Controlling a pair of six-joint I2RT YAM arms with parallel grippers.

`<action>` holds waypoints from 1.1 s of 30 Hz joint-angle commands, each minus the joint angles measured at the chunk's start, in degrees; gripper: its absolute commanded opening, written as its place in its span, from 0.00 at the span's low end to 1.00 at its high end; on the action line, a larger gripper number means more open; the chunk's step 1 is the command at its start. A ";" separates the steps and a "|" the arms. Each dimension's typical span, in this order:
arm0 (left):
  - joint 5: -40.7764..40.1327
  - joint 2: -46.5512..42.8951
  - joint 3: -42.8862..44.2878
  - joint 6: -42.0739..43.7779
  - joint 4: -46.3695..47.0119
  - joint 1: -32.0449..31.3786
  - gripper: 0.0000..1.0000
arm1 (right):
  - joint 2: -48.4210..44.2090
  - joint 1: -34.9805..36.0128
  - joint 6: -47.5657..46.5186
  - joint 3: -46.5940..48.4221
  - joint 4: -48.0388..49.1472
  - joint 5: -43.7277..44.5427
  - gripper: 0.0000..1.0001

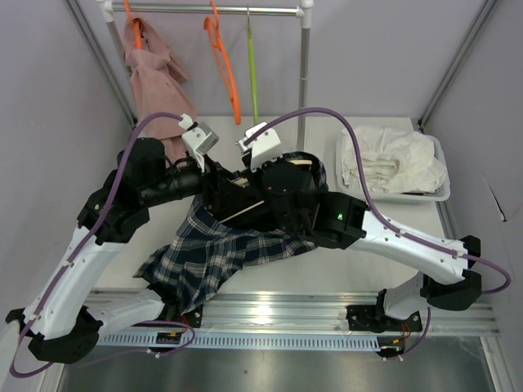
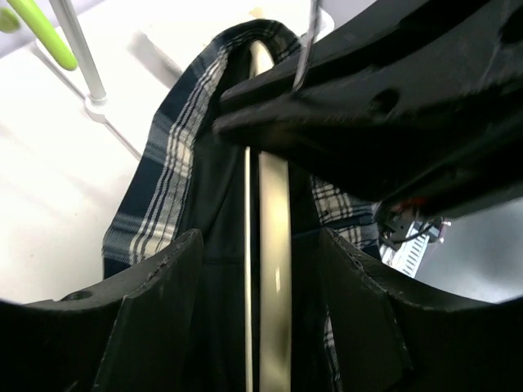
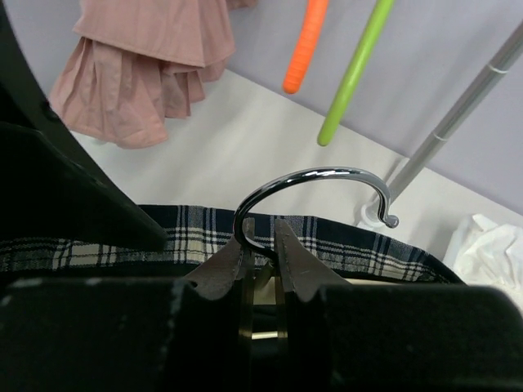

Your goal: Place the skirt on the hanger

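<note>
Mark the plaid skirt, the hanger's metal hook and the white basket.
plaid skirt (image 1: 208, 257), top view, spread hem.
metal hook (image 3: 327, 172), right wrist view, top of curve.
white basket (image 1: 400, 197), top view, near rim.

Overhead we face the tabletop (image 1: 327, 273); our wrist views peer closely past the left end effector (image 2: 260, 241) and right end effector (image 3: 263, 237), sharing skirt (image 2: 163, 171) and hanger (image 3: 319, 175).

light: bright, even, overhead | shadows: soft | glare: hook (image 3: 327, 173) | wrist views — near parts blurred, dark
</note>
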 commanded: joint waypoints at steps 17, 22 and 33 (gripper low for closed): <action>-4.80 -1.26 -5.43 2.50 -0.73 -1.26 0.12 | 2.61 -3.00 3.33 4.97 3.42 -4.97 0.00; -7.88 -2.23 -5.17 1.89 -0.02 -1.17 0.00 | 2.87 -3.44 3.76 4.19 3.60 -5.15 0.00; -13.16 -5.91 -7.88 -0.31 1.38 -1.17 0.00 | 1.47 -7.39 7.72 -0.38 4.21 -8.39 0.44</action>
